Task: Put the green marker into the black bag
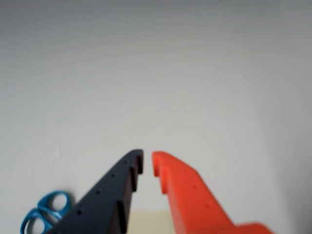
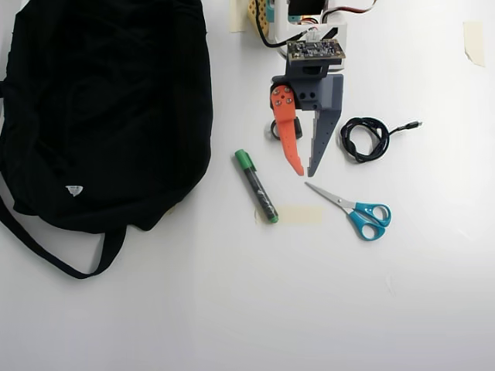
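Note:
In the overhead view the green marker (image 2: 256,185) lies flat on the white table, its green cap toward the top and its small green end resting on a beige tape patch (image 2: 302,214). The black bag (image 2: 100,108) fills the upper left, with its strap trailing toward the bottom left. My gripper (image 2: 305,172) hovers to the right of the marker, apart from it. Its orange and dark grey fingers are almost together with nothing between them. In the wrist view the gripper (image 1: 147,163) points at bare table; marker and bag are out of that view.
Blue-handled scissors (image 2: 357,210) lie below right of the gripper, and their handles (image 1: 46,213) show in the wrist view. A coiled black cable (image 2: 365,139) sits to the right. A small dark object (image 2: 274,131) peeks out beside the orange finger.

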